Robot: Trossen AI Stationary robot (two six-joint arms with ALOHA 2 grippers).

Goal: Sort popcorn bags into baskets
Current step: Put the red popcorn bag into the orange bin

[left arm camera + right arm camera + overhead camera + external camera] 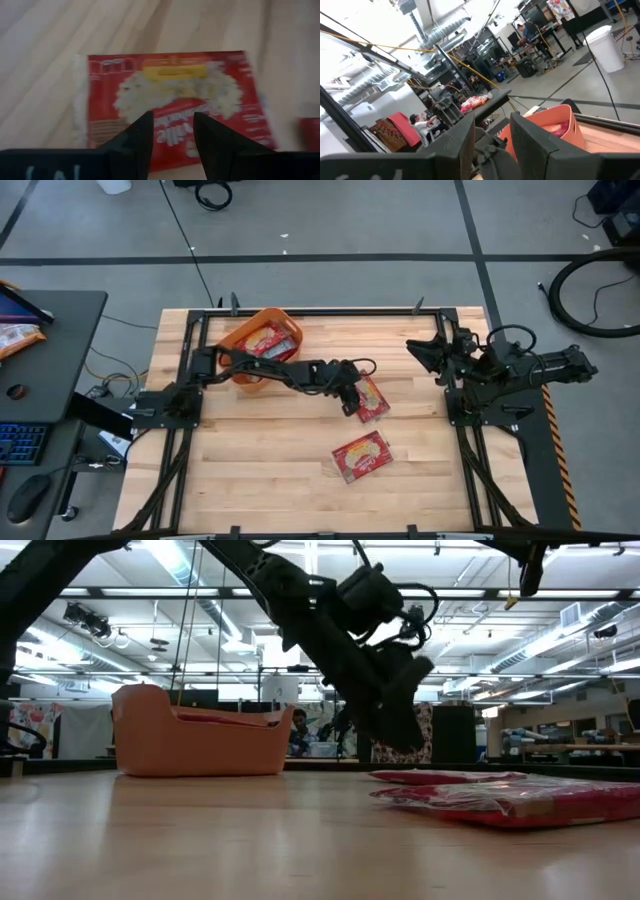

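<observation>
A red popcorn bag [373,399] with a cream picture lies flat on the table right of centre, also seen in the left wrist view [170,95] and the low view [445,777]. My left gripper [349,397] [172,122] [400,735] hovers open just above its left end, pointing down. A second bag [360,457] [520,802] lies flat nearer the near edge. The orange basket [262,340] [200,735] stands far left with red bags [266,340] inside. My right gripper [420,350] [492,135] waits open and raised at the right side.
The left arm [280,372] stretches across the table over the basket's near side. The right arm's base frame [490,405] occupies the right edge. Bare wood lies toward the near left. A side desk [40,370] with a keyboard and mouse stands beyond the table's left.
</observation>
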